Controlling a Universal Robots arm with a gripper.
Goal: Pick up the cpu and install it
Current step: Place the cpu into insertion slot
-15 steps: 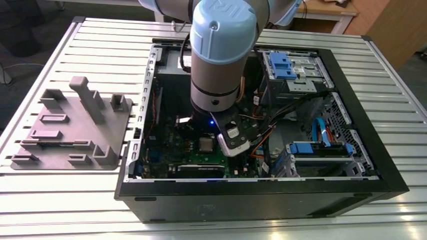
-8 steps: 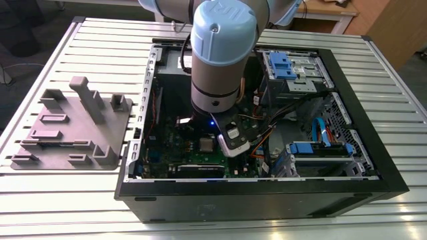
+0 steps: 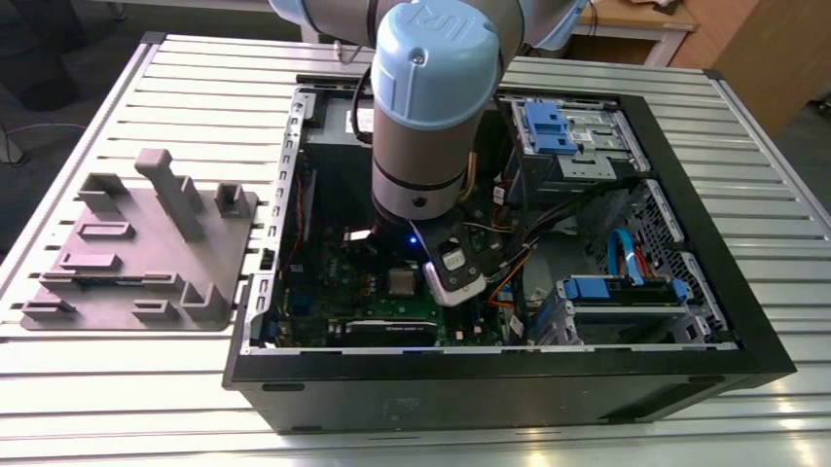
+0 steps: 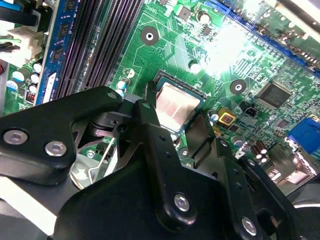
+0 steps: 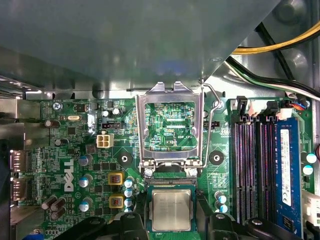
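Observation:
The cpu (image 5: 171,209), a small square chip with a pale silver top and a thin green rim, hangs between my black fingers (image 5: 141,220) just over the socket on the green motherboard (image 5: 75,150). A strip of the socket's contacts (image 5: 170,182) shows beyond its edge. The socket's metal retention frame (image 5: 170,125) is flipped open, with its lever (image 5: 212,125) raised beside it. In the second wrist view my gripper (image 4: 176,114) is shut on the cpu (image 4: 175,105), one finger at each opposite side. In the exterior view my arm (image 3: 422,117) reaches down into the open computer case (image 3: 727,321).
Dark memory slots (image 5: 250,170) and a blue memory module (image 5: 286,170) run beside the socket. Yellow and black cables (image 5: 280,47) cross the case. Blue drive bays (image 3: 559,126) line the exterior view's right. A grey fixture (image 3: 136,248) lies on the slatted table (image 3: 104,370) outside the case.

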